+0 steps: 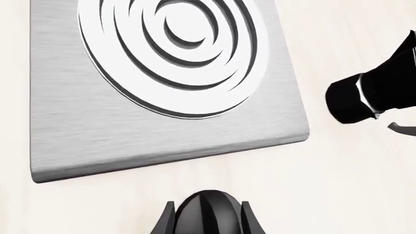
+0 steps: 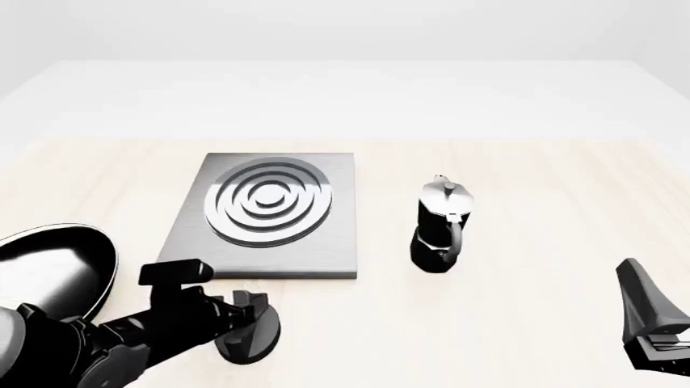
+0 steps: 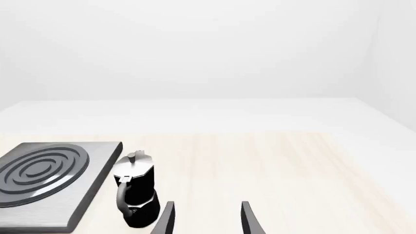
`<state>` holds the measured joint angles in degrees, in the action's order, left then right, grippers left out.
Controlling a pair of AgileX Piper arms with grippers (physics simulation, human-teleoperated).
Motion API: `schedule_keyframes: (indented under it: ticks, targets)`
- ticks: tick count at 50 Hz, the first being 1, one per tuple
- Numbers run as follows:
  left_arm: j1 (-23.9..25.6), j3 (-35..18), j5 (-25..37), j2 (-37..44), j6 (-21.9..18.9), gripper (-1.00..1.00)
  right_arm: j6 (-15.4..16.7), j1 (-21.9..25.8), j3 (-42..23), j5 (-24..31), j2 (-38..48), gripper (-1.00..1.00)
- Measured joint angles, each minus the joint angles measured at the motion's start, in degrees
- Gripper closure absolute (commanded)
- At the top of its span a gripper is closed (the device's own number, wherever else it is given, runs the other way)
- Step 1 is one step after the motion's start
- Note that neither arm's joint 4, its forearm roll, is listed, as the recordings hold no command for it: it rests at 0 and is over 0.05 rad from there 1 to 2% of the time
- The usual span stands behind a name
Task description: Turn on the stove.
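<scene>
knob between left gripper fingers, clear only in left wrist view

There's the moka pot, black body with a silver top, standing upright on the pale wooden table, handle turned toward the near edge. Over at the far left a black frying pan sits near the table's near corner, its rim catching light, partly cut off.
</scene>
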<state>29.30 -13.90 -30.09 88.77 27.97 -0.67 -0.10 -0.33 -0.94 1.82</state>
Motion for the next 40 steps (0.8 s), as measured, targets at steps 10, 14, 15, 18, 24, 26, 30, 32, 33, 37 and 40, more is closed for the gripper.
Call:
schedule_keyframes:
  ticks: [10, 14, 15, 18, 24, 26, 30, 32, 33, 37, 40]
  targets:
    - [-0.5, 0.38, 0.1, -0.84, 0.61, -1.0, 0.0, 0.0, 0.0, 0.0, 0.0, -1.0]
    - [-0.73, 0.54, 0.27, -1.3, 0.76, -1.0, 0.0, 0.0, 0.0, 0.0, 0.0, -1.0]
    - [-0.78, 0.58, 0.32, -1.42, 0.8, -1.0, 0.0, 0.0, 0.0, 0.0, 0.0, -1.0]
    - [-0.94, 0.67, 0.49, -1.79, 0.87, -1.0, 0.0, 0.0, 0.0, 0.0, 0.0, -1.0]
    - [-1.3, 0.82, 0.89, -2.53, 0.9, -1.0, 0.0, 0.0, 0.0, 0.0, 0.0, -1.0]
    - [-1.4, 0.86, 0.99, -2.76, 0.94, -1.0, 0.0, 0.0, 0.0, 0.0, -0.01, -1.0]
    - [-1.63, 0.97, 1.15, -3.19, 0.99, -1.0, 0.0, 0.0, 0.0, 0.0, 0.0, -1.0]
    - [-1.77, 1.03, 1.1, -3.31, 1.03, -1.0, 0.0, 0.0, 0.0, 0.0, 0.0, -1.0]
    - [-1.84, 1.05, 1.11, -3.42, 1.06, -1.0, 0.0, 0.0, 0.0, 0.0, -0.01, -1.0]
    - [-2.12, 1.18, 1.21, -3.87, 1.12, -1.0, 0.0, 0.0, 0.0, 0.01, -0.01, -1.0]
    - [-2.39, 1.25, 1.28, -4.27, 1.13, -1.0, 0.0, 0.0, 0.0, 0.0, 0.0, -1.0]
